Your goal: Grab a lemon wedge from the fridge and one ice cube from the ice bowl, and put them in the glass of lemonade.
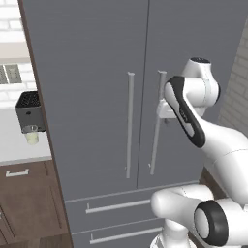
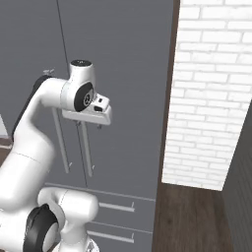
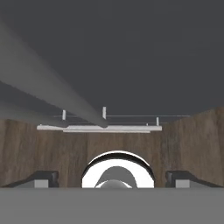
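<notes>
The fridge [image 1: 97, 97] stands shut, so the lemon wedge must be behind its doors. The claw [image 1: 163, 112] hangs released right at the right door's handle [image 1: 156, 126]. Fetching comes first: next it should back away from the fridge, as that bar isn't between its fingers.

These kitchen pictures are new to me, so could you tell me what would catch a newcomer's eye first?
The tall grey fridge dominates, both doors shut, with long bar handles either side of the centre seam and two drawers below. The white arm reaches up to the right-hand door handle, its hand open right at the bar. Off to the left, a small glass of lemonade stands on the counter.
</notes>
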You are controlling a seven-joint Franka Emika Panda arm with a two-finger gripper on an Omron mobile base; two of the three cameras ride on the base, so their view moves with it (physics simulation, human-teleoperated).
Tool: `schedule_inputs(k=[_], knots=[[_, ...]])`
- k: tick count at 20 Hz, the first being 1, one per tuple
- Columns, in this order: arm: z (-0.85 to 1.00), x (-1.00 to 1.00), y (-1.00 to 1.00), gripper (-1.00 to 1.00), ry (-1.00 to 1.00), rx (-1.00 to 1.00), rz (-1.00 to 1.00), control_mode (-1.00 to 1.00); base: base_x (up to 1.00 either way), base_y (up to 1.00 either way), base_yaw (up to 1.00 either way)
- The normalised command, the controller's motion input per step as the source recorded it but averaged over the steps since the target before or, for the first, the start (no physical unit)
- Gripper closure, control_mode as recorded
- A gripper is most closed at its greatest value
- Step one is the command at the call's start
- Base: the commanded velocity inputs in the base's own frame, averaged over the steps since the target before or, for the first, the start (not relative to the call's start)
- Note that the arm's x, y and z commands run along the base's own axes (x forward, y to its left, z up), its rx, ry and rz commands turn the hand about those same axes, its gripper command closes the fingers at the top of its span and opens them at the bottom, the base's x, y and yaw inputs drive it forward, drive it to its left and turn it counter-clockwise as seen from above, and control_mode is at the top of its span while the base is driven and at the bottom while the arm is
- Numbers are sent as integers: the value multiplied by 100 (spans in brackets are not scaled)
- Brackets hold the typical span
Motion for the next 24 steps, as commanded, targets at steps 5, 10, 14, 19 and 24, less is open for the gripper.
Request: schedule_inputs(k=[5, 10, 14, 19, 24], knots=[[-37, -11, 9, -100, 2, 0, -5, -100, 0, 0, 0], [-21, 0, 43, -100, 0, 0, -9, -100, 0, 0, 0], [-7, -8, 33, -100, 0, 0, -9, 100, -8, 4, -3], [0, 0, 0, -100, 0, 0, 0, 100, -70, 0, -6], [0, 0, 0, -100, 0, 0, 0, 100, -58, 26, -3]])
